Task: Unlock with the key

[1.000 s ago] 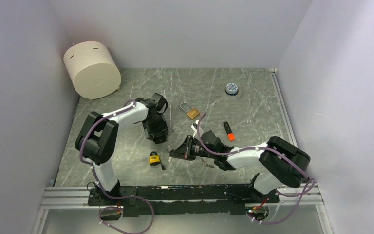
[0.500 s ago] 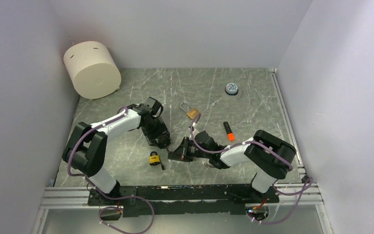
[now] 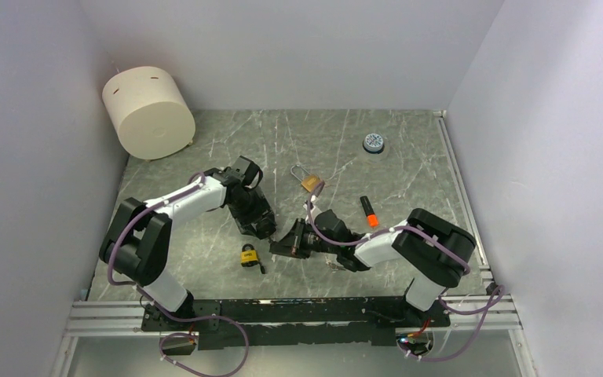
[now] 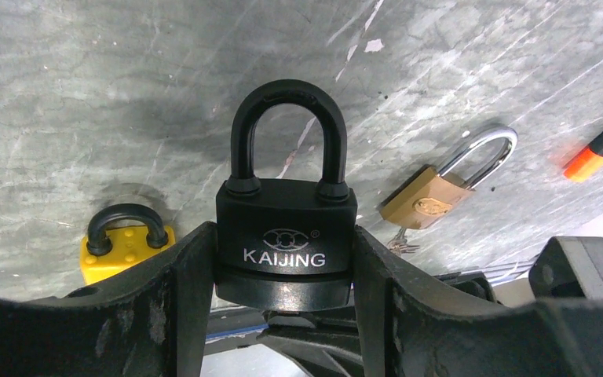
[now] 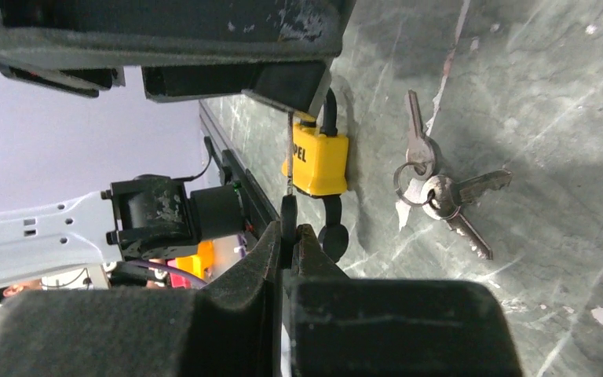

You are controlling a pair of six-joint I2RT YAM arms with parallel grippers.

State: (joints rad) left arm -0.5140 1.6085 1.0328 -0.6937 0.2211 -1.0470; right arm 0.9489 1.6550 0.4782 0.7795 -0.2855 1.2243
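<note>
My left gripper [image 3: 256, 221] [image 4: 286, 263] is shut on a black padlock [image 4: 286, 228] marked KAIJING, gripping its body by the sides with the shackle closed and pointing away. My right gripper [image 3: 293, 240] [image 5: 289, 236] is shut on a black-headed key [image 5: 289, 206]. The key's thin blade points at the underside of the left gripper [image 5: 165, 35], its tip close to the lock's base. The right gripper's tip shows just below the padlock in the left wrist view [image 4: 306, 334]. Whether the blade is in the keyhole is hidden.
A yellow padlock [image 3: 248, 255] [image 5: 316, 161] lies just near of the grippers. A brass padlock [image 3: 310, 182] [image 4: 428, 196] lies behind, an orange marker [image 3: 369, 212] to the right, a key bunch [image 5: 440, 188] beside the right arm. A blue tin [image 3: 374, 142] and a cream roll [image 3: 148, 112] sit at the back.
The left gripper carried the black padlock right and nearer, toward the right gripper. The right gripper moved slightly down with the key.
</note>
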